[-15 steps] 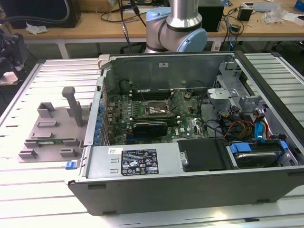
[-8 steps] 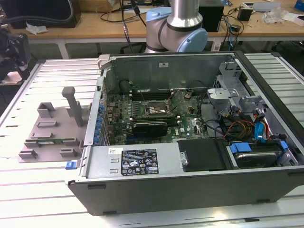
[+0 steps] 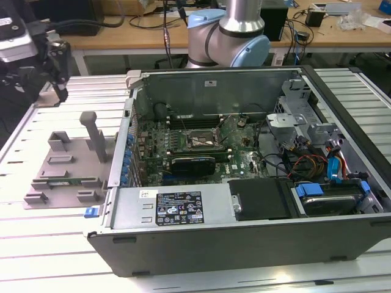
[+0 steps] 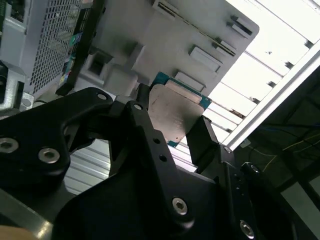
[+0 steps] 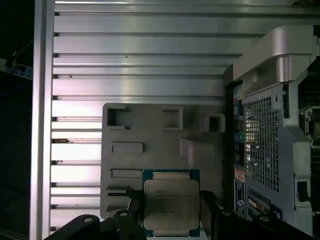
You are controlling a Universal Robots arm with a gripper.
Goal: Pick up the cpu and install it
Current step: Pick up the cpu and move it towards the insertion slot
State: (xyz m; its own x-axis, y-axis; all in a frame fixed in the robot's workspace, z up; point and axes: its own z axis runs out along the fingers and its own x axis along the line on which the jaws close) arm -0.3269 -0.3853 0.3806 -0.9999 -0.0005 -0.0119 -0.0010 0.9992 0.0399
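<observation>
The cpu (image 5: 171,204) sits between the two fingers (image 5: 136,212) of the gripper (image 5: 170,197), silvery top up and green edge showing around it. The fingers are closed onto its opposite sides, one pressed to each edge; the second wrist view shows the same grip, with the cpu (image 4: 175,112) pinched between the black fingers (image 4: 200,140).

It appears to be off the grey tray (image 5: 150,130), which lies below it with a thin memory stick standing in its holders. In the exterior view the gripper (image 3: 60,85) hangs above the far corner of the worktop (image 3: 36,244), on the exterior view's left and higher than the tray (image 3: 61,174). So the pick-up looks done: the chip is carried in the air, not resting on anything.

The install has not started. The open case (image 3: 244,232) lies on its side just beside the tray, on the exterior view's right of it, and the motherboard (image 3: 183,146) inside is exposed. The socket (image 3: 198,141) near its middle seems to be open and without a chip, though that is hard to make out. The gripper is well apart from it, so carrying the cpu over, lining it up and seating it all remain.
</observation>
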